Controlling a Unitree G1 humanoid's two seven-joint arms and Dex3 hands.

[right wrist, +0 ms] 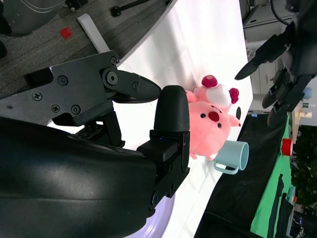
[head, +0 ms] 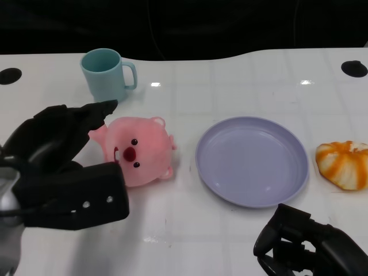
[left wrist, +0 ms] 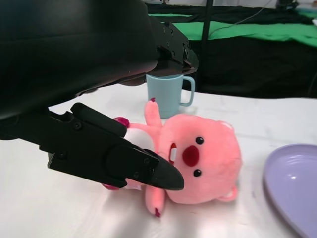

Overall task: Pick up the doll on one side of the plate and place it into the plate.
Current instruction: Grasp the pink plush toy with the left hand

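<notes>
A lab or test studio seems to be hosting this: white table (head: 241,80) standing against black curtains (left wrist: 257,64), green cloth (left wrist: 237,29) lying behind, grey floor (right wrist: 44,54) showing.

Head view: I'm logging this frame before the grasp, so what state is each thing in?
Doll: lying on the table left of the plate, not held.
Plate: empty, flat on the table.
Mug: upright behind the doll, handle toward the plate.
Bun: on the table right of the plate.
Left hand: open, fingers spread above the doll.
Right hand: low near the table edge, holding nothing.
</notes>
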